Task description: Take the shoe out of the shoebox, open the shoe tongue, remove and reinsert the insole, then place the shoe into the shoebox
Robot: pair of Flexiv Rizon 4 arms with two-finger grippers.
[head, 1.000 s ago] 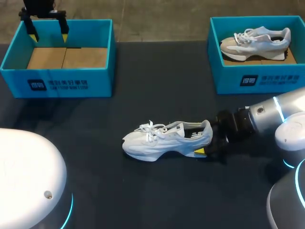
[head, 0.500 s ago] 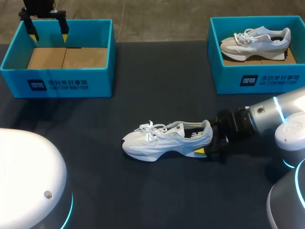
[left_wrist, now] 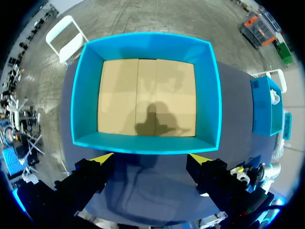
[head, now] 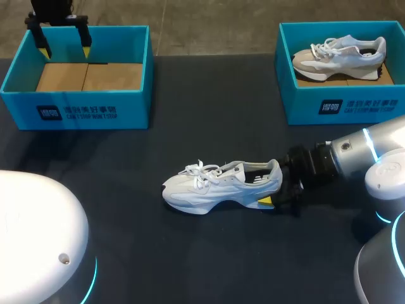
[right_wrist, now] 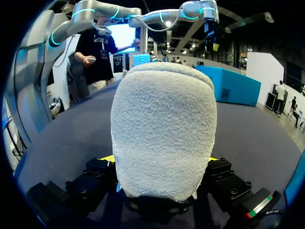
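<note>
Shoe (head: pixel 221 185) stands on its sole in the middle of the table (head: pixel 209 126), toe toward my left and well apart from both boxes, so it is out and free to be worked on. The right gripper (head: pixel 278 190) comes in low behind it, its fingers clasping the heel from two sides, most likely to steady the shoe while the tongue is opened. The left gripper (head: pixel 63 39) hangs above the far side of the left shoebox (head: pixel 76 111), jaws spread wide and holding nothing. A second shoe (head: pixel 338 56) sits in the right shoebox (head: pixel 342 104).
</note>
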